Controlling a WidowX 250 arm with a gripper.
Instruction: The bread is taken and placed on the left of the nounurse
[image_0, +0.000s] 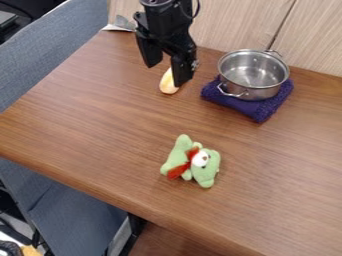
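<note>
Table (93, 125) lies under the hand (166, 74), its fingers well spread, gripping nothing. A pot (254, 75) sits on purple cloth (250, 107), a green toy (210, 172) nearer the front; bread (168, 86) lies partly behind one finger. Pickup seems due: align, lower, close.

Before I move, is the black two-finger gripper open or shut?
Open: the gripper's two fingers stand apart, with wooden tabletop visible in the gap between them.
</note>
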